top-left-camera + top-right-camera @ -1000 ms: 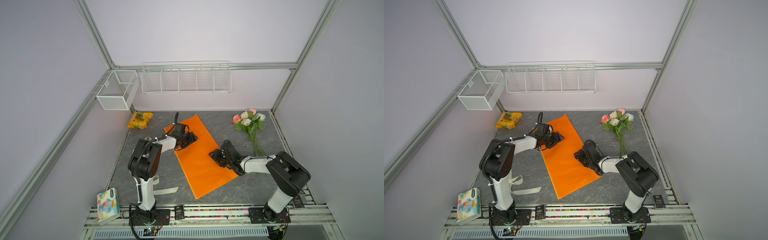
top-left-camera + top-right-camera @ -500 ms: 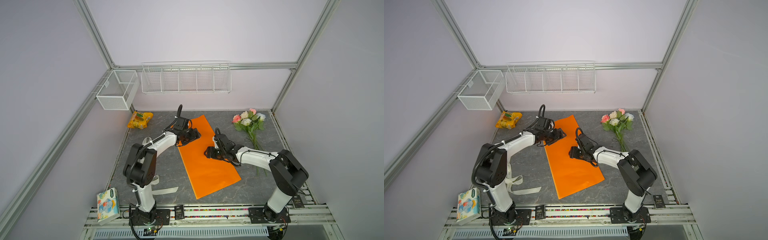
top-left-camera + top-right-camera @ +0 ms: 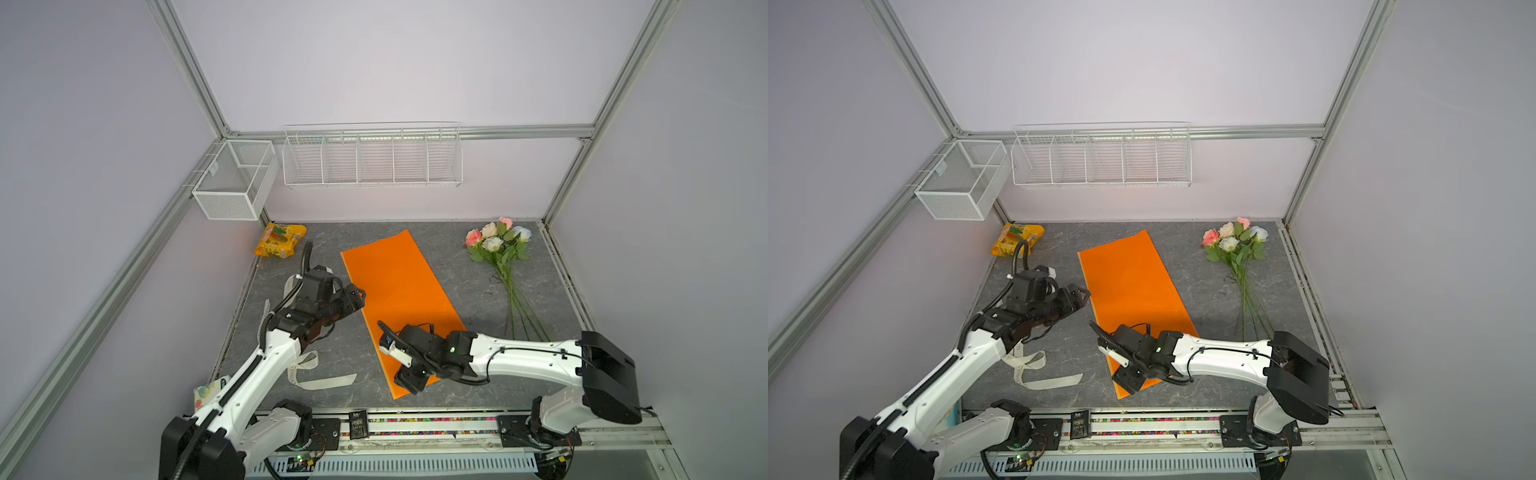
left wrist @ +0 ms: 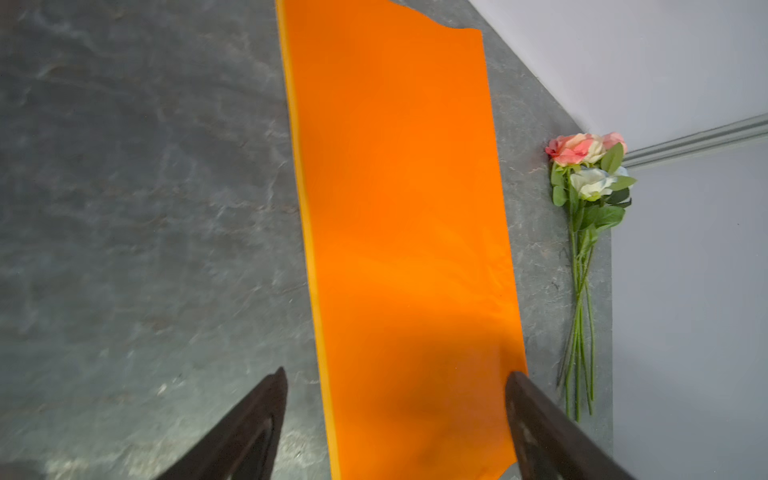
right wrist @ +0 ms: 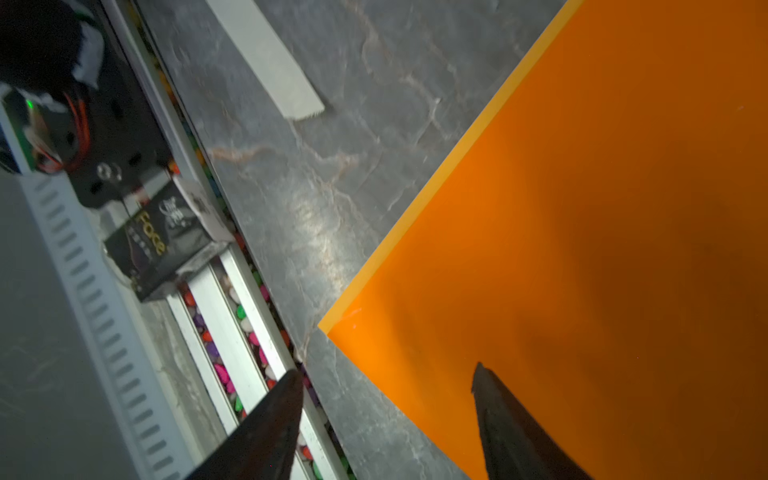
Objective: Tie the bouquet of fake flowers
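Left hand [image 3: 358, 296] hangs released, jaws spread, just beside the left long edge of the orange paper wrap [image 3: 399, 278] in both top views. Right hand [image 3: 409, 381] is over the wrap's near end, by its near corner, and it's let go too. The bouquet of fake flowers [image 3: 498, 245] lies flat on the counter [image 3: 457, 257] by the right wall, blooms toward the back corner and stems toward the front rail, apart from the wrap and not yet tied. Up on the walls, a white mesh basket [image 3: 232, 183] split into two compartments hangs on the left, and a long wire rack [image 3: 372, 160] with five compartments runs along the back. More loose things sit below them on the counter: a yellow-orange snack packet [image 3: 280, 245] in the back left corner, and a white ribbon [image 3: 324, 380] looped near the left arm.

Over to the left wrist view. Two dark fingers [image 4: 266, 415] stand wide apart, and the wrap [image 4: 399, 208] runs away between them. The bouquet [image 4: 590, 178] lies alongside it, against the wall.

Right wrist view now. The hand [image 5: 386, 370] is open, with one finger over the wrap's corner [image 5: 602, 208] and the other out over the front rail. The ribbon's cut end [image 5: 274, 58] lies on the counter, and a small black packet [image 5: 162, 241] sits on the rail.
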Available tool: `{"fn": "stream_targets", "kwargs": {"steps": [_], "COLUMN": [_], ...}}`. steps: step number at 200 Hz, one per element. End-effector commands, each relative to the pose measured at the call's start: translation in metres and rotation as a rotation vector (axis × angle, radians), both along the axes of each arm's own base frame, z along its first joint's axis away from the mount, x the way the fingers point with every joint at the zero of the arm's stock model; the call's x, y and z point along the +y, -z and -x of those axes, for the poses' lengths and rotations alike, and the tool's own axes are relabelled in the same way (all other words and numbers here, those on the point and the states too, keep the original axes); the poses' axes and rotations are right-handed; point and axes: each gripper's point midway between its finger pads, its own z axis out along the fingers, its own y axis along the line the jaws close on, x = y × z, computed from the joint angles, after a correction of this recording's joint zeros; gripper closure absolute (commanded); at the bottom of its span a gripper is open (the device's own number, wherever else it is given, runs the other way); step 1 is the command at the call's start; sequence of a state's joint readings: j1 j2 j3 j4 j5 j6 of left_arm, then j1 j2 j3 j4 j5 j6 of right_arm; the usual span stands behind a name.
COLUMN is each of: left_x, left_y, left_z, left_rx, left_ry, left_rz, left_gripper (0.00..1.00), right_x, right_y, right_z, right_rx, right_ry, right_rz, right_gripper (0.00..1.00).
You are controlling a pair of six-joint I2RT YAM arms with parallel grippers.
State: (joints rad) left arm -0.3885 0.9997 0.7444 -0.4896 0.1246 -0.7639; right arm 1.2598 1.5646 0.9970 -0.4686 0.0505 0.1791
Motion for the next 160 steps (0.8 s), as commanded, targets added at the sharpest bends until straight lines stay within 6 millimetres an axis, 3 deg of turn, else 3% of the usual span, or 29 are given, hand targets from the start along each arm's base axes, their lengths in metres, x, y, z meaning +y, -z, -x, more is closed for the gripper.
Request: {"fn": "stream_targets", "kwargs": {"steps": [1,35,60,129,160], "left_x": [0.031,0.054,0.058,0.059,0.055], "left_y": [-0.002,0.008,0.009,0.008,0.007], "left_z": [0.02,0.049,0.059,0.061,0.06], "left_rx": [-0.02,0.002,0.002,-0.007,-0.006], "left_ry": [-0.158,-0.255,-0.261,-0.25,-0.23], "left_rz": [0.014,0.02,0.025,0.016,0.023], "left_gripper": [0.17,0.17,0.17,0.17,0.17], "right_x": [-0.017,-0.006,-0.002,0.017,0.014], "right_y": [0.026,0.042,0.05,0.045,0.059], "right_z": [0.003,0.012,0.013,0.012,0.008], "right_rx": [-0.084,-0.093,-0.125,-0.133,-0.116], "right_ry": [-0.011,0.001,0.009,0.021,0.056], "right_rz": [0.143,0.153,0.185,0.151,0.172], "right_gripper": [0.33,0.35,0.36,0.34,0.4]}}
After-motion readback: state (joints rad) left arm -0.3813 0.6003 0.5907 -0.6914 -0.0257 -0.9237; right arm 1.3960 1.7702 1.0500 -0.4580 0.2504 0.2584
